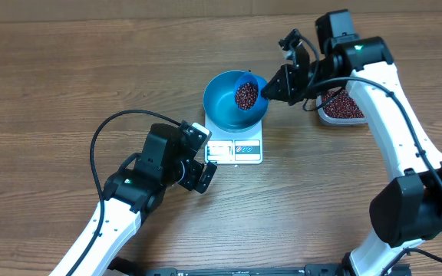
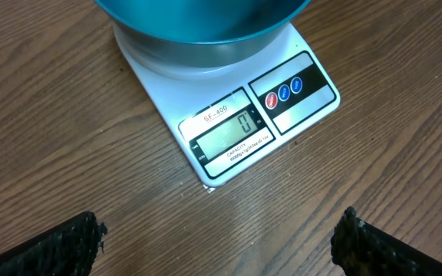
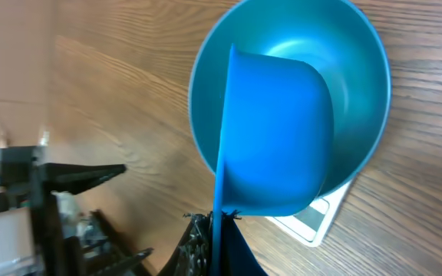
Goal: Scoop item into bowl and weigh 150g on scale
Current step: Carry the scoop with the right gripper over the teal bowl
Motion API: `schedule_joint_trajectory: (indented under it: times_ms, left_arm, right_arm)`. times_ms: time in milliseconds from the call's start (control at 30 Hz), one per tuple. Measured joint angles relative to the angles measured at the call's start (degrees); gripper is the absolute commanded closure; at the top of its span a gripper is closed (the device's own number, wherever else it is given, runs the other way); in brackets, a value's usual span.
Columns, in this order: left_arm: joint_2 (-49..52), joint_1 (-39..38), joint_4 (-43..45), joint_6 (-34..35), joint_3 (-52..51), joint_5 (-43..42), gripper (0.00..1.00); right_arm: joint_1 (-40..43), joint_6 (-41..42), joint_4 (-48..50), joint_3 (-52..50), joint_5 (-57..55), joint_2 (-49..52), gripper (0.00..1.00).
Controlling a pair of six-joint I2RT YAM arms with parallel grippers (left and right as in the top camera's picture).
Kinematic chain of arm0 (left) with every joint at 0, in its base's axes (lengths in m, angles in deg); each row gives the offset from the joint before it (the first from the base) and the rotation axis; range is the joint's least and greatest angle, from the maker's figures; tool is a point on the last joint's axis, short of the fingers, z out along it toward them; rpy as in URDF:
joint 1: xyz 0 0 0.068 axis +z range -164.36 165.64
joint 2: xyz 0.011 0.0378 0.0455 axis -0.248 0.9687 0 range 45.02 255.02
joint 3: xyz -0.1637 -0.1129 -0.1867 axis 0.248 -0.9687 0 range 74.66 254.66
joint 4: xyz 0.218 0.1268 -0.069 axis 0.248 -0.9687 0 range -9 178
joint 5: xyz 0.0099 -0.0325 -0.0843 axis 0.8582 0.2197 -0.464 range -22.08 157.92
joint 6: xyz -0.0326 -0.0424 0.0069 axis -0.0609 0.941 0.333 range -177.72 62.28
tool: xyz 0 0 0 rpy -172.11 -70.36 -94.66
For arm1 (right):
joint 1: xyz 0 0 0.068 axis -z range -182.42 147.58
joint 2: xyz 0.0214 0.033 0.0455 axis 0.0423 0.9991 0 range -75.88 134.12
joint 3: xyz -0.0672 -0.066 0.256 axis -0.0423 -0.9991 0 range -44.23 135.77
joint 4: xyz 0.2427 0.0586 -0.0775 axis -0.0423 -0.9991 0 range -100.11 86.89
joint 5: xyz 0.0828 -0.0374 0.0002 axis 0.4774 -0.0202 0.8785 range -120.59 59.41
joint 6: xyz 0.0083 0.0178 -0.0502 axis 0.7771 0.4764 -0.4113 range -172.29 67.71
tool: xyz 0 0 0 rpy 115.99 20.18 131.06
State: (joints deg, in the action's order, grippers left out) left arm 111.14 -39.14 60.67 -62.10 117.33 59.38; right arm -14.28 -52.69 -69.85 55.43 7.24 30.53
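This is looking like a robotics lab bench playing kitchen, not anyone's home. Two white-and-black machines, the left arm (image 1: 121, 207) and the right arm (image 1: 394, 130), are sitting at a wood-grain tabletop (image 1: 52, 77), and a black cable (image 1: 94, 146) is looping loose off the near left one. Kitchen stuff is sitting in the middle: a white digital scale (image 1: 236, 151) with its display (image 2: 225, 136) showing zero, a blue bowl (image 1: 219, 107) on top, a small blue scoop (image 3: 278, 130) of maroon beans (image 1: 245, 96) hanging over it, and a clear tub (image 1: 342, 120) holding more beans at the far right. A flat brown strip (image 1: 206, 8), cardboard-looking, is running along the far edge.
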Motion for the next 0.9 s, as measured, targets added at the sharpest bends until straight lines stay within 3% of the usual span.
schedule_joint_trajectory:
  times_ms: [900]
  left_arm:
    - [0.00,0.00,0.00,0.00,0.00,0.00,0.00]
  right_arm:
    - [-2.86,0.46,0.72,0.00,-10.25,0.00,0.96]
